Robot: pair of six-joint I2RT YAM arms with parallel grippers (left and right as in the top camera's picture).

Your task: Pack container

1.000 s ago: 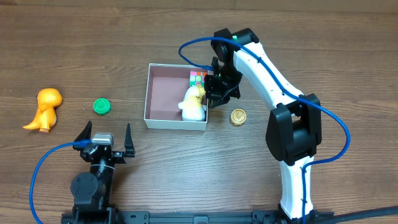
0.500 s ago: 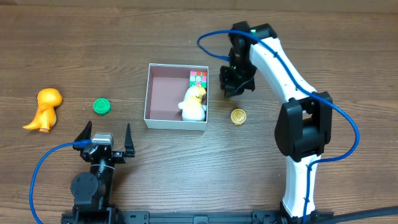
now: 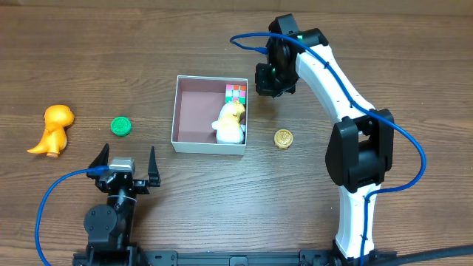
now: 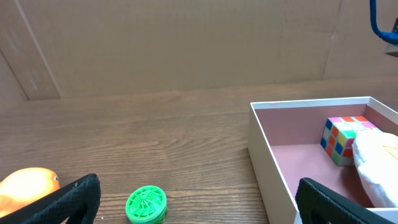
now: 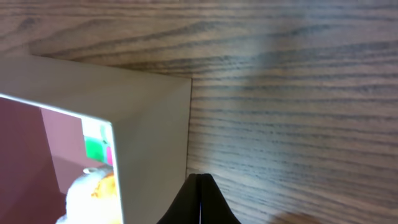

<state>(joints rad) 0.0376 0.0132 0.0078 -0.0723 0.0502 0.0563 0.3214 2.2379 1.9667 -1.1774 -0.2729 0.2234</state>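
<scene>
The container point(image 3: 194, 111), a square white-walled box with a pinkish floor, sits mid-table. Inside it, against the right wall, are a colourful puzzle cube point(image 3: 236, 92) and a white-and-yellow soft toy point(image 3: 230, 123). My right gripper point(image 3: 268, 81) is shut and empty, hovering just outside the box's far right corner. In the right wrist view its joined tips point(image 5: 199, 178) stand beside the box wall point(image 5: 152, 124). My left gripper point(image 3: 124, 164) rests open near the front left. The left wrist view has the box wall point(image 4: 264, 155) to the right of its wide-open gripper point(image 4: 198, 194).
A gold disc point(image 3: 283, 138) lies right of the box. A green disc point(image 3: 121, 126) and an orange dinosaur toy point(image 3: 50, 130) lie on the left; the green disc point(image 4: 146, 205) shows low in the left wrist view. A cardboard wall point(image 4: 186, 43) stands behind.
My right gripper has drawn away from the container's right wall and moved toward the far right corner. The left arm has not moved.
</scene>
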